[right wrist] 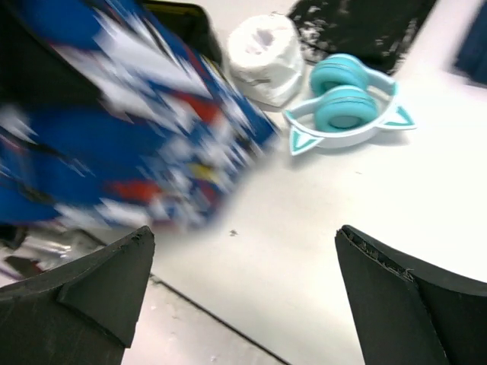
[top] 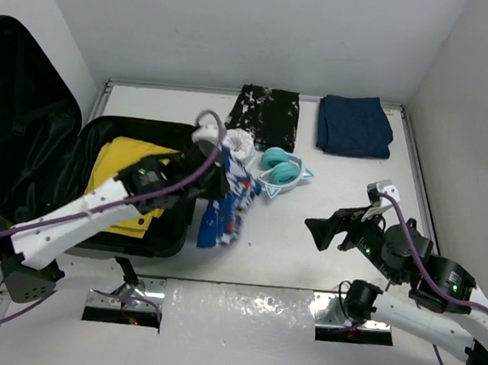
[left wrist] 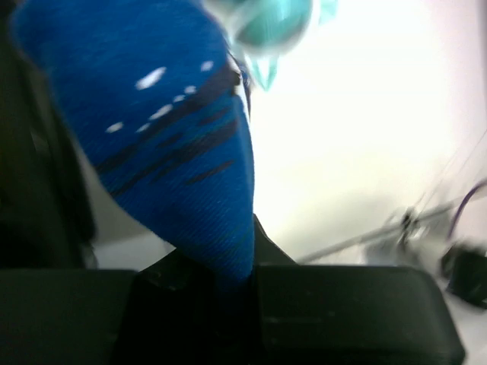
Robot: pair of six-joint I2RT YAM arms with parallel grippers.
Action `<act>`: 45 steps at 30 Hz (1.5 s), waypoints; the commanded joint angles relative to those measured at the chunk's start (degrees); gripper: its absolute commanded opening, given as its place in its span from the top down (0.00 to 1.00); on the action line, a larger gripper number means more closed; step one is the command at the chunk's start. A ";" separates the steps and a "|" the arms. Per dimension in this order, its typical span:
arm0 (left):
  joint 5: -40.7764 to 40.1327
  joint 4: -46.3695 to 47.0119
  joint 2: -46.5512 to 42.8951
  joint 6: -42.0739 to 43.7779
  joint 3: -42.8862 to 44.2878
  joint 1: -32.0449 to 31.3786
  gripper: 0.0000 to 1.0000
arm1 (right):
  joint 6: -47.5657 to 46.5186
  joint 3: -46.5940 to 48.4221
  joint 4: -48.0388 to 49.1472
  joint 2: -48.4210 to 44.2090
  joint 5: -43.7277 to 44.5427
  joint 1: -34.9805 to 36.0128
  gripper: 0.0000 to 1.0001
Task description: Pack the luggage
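The luggage (top: 27, 121) lies open at the left, its lid raised and a yellow garment (top: 125, 168) folded inside. My left gripper (top: 217, 173) is shut on a blue patterned cloth (top: 227, 205) that hangs beside the suitcase's right rim. In the left wrist view the blue patterned cloth (left wrist: 167, 129) rises straight out of the closed jaws. My right gripper (top: 330, 228) stands open and holds nothing, well to the right of the cloth. In its own view the right gripper (right wrist: 243, 262) faces the blue patterned cloth (right wrist: 129, 137), which is blurred.
Teal cat-ear headphones (top: 281, 170) and a white roll (top: 235, 139) lie just beyond the cloth. A black speckled garment (top: 267, 116) and a folded navy garment (top: 356, 126) rest at the back. White walls close the table on three sides.
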 commanded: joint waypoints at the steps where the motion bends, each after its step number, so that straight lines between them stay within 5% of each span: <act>1: -7.78 0.72 -2.39 3.04 12.09 7.50 1.00 | -2.37 2.61 -2.76 2.66 4.49 0.16 0.01; 10: 9.71 0.45 14.11 3.75 35.55 36.85 1.00 | -4.66 3.58 -1.10 6.71 7.83 0.16 0.01; 13: 10.42 3.34 14.67 0.68 34.35 43.63 1.00 | -4.93 3.06 -0.66 6.53 8.62 0.16 0.01; 19: 14.98 11.86 14.06 -7.15 24.69 58.49 1.00 | -5.63 3.05 -1.71 6.09 10.03 0.16 0.01; 23: 18.50 16.26 8.81 -11.80 8.31 63.68 1.00 | -5.98 2.35 -1.72 4.69 11.00 0.16 0.01; 29: 12.27 28.83 -4.55 -19.37 -17.55 67.29 1.00 | -6.60 2.70 -0.92 4.68 9.33 0.16 0.01; 33: 9.81 27.96 -10.97 -23.58 -26.71 68.96 1.00 | -6.60 2.00 -0.57 4.78 8.98 0.16 0.01; 45: 7.60 24.10 -20.75 -33.17 -41.85 69.05 1.00 | -6.51 0.07 2.85 7.85 6.16 0.16 0.01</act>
